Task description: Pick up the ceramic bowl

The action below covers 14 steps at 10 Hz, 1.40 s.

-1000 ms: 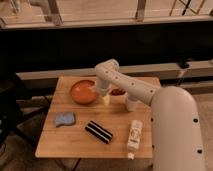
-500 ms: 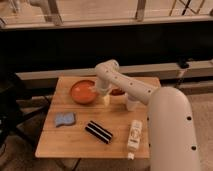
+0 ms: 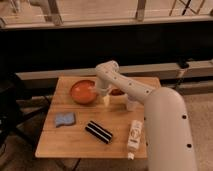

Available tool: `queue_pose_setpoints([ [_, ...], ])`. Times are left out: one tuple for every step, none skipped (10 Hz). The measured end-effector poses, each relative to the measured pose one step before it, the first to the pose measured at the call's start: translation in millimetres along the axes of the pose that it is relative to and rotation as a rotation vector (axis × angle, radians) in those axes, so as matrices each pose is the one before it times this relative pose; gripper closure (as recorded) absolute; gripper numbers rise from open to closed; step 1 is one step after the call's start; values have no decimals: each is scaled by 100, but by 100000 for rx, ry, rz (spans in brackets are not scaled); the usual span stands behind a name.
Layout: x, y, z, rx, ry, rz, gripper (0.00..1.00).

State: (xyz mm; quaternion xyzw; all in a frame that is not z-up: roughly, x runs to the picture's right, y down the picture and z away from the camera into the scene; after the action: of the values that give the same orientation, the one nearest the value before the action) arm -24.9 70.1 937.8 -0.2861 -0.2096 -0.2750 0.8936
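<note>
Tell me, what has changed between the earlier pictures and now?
Hardly anything. The arm's thick near segment edged slightly left in the picture. The gripper stays at the right rim of the ceramic bowl; nothing was taken hold of. Bowl, blue sponge and white bottle did not move.

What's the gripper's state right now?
Gripper: open, holding nothing, low beside the rim of the ceramic bowl.

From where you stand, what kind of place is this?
Probably an indoor test area: a small wooden table beside a dark wall under a railing, with the robot's gripper beside the ceramic bowl.
</note>
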Motion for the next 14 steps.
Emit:
queue_pose_setpoints([
  [-1,-12,164,-278,-459,-308,20],
  [28,-8,213,-314,-489,-388,20],
  [24,13,168,-242,-236,-306,20],
  [-5,-13,99,-103,-254,-327,20],
  [54,18,85,-195,-168,-433,20],
  [63,81,123,-413,-305,-503,20],
  [53,60,101,-211,-364,-413,20],
  [31,8,-11,-64,-178,-235,20],
  [25,28,11,-127,-162,-260,20],
  [0,26,22,-269,-257,-558,20],
  [15,13,-37,-171,-250,-920,21],
  [14,86,58,-188,-204,-226,23],
  [-5,48,57,-196,-191,-363,20],
  [29,43,0,-116,-104,-308,20],
])
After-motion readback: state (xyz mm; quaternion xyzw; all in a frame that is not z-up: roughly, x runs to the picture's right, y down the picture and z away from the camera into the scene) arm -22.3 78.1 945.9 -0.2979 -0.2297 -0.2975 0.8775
